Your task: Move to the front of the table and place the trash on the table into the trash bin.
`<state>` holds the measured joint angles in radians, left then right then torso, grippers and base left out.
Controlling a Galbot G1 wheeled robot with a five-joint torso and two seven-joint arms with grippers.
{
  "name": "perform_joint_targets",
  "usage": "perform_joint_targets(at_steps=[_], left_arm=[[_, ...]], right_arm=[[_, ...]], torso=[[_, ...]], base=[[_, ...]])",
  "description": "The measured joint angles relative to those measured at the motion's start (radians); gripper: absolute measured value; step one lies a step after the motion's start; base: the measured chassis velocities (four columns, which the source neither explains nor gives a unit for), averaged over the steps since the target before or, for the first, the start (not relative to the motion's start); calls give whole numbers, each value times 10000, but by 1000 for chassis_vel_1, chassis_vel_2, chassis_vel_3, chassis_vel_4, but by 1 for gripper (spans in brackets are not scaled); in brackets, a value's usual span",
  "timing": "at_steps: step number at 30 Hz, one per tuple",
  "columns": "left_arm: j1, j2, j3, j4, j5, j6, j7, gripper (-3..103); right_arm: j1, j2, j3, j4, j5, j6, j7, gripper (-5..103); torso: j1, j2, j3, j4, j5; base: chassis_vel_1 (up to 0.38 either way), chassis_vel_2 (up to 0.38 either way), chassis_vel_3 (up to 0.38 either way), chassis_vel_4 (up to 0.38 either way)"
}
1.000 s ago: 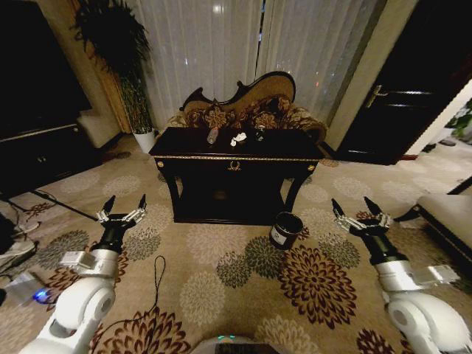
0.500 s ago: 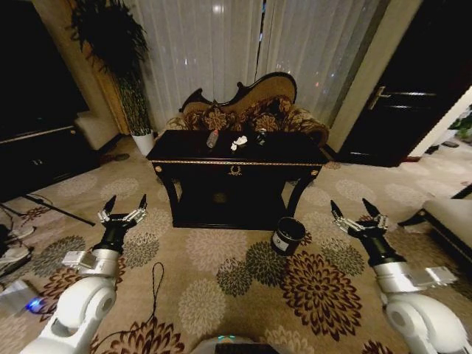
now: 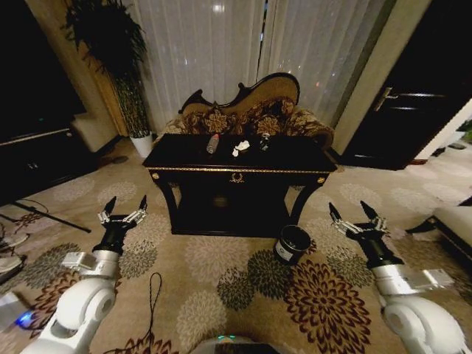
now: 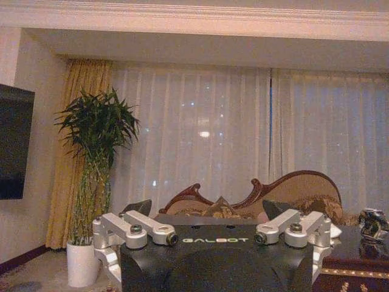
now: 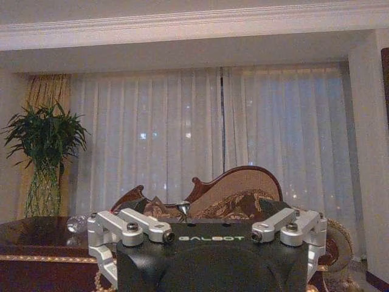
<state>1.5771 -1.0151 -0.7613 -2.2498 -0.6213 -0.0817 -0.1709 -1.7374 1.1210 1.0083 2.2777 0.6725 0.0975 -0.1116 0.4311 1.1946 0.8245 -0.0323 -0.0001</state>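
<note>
- Left claw (image 3: 122,207) hangs released, fingers spread, over the floral carpet (image 3: 221,273).
- Right claw (image 3: 353,215) is also released, empty.
- Dark bench (image 3: 295,156) stands ahead between both claws, carrying a greyish bottle (image 3: 212,144), crumpled white paper (image 3: 240,148) and a crushed can (image 3: 264,140).
- Trash bin (image 3: 293,244) sits on the carpet, nearer the right claw.
</note>
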Motion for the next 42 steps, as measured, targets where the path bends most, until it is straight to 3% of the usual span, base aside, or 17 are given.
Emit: perform_joint_targets(at_steps=[42], left_arm=[[-150, 39, 257, 99, 22, 24, -37, 100]], right_arm=[[124, 128, -306, -112, -97, -49, 76, 100]], torso=[[6, -4, 2, 1, 0]], base=[[-170, 169, 170, -168]])
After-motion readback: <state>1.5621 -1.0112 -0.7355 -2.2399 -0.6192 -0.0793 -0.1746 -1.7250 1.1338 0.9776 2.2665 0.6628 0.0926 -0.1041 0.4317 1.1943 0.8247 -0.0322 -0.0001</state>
